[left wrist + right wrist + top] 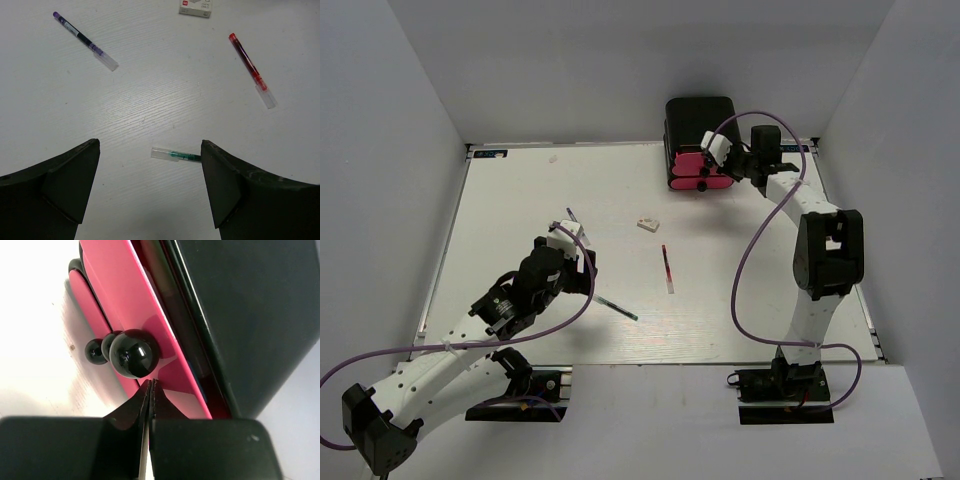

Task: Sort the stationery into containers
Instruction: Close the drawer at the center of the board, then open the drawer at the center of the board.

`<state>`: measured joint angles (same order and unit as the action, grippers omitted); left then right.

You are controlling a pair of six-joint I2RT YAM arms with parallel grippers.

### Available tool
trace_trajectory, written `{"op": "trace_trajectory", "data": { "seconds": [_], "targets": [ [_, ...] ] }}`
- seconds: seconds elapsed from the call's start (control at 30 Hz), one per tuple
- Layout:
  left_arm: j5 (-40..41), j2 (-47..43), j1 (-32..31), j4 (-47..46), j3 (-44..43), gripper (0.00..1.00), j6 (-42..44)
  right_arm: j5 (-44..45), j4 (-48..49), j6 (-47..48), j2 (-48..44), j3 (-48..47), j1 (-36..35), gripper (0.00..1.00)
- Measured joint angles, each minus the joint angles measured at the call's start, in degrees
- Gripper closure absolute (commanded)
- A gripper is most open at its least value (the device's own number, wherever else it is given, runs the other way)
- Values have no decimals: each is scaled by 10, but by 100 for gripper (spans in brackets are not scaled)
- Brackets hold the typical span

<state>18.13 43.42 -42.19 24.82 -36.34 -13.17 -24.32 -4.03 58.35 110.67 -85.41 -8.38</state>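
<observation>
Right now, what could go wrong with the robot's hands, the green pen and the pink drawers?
1. The right gripper is shut just beside the black knob of the top drawer, not around it. It might shove the case instead of pulling the drawer open.
2. The open left gripper hovers over the green pen, but the pen lies off-centre, its end hidden by one finger. Coming straight down, that finger could land on it and roll it away.

Bright, even overhead light is washing the white tabletop [520, 200], leaving only soft, faint shadows. In the right wrist view the tabletop is blowing out to near white. Small highlights are glinting on the nearest black knob [131, 353], and the glossy pink drawer front [125, 290] is faintly reflecting it.
</observation>
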Motion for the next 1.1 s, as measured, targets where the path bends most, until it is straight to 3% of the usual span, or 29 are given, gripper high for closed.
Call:
{"op": "trace_trajectory", "data": {
  "seconds": [0.73, 0.8, 0.83, 0.87, 0.93, 1.1],
  "targets": [
    [-1, 4, 0, 0, 0, 8, 0, 16, 58, -62, 14, -9, -4, 99],
    [-1, 4, 0, 0, 0, 8, 0, 15, 79, -71, 2, 23, -3, 87],
    [-1, 3, 0, 0, 0, 8, 0, 14, 85, -76, -9, 43, -3, 77],
    [-1, 3, 0, 0, 0, 8, 1, 11, 89, -83, -22, 67, -3, 42],
    [-1, 3, 0, 0, 0, 8, 2, 1, 92, -106, -46, 105, -3, 10],
    [-1, 3, 0, 0, 0, 8, 2, -26, 105, -174, -66, 131, -2, 10]
  ]
}}
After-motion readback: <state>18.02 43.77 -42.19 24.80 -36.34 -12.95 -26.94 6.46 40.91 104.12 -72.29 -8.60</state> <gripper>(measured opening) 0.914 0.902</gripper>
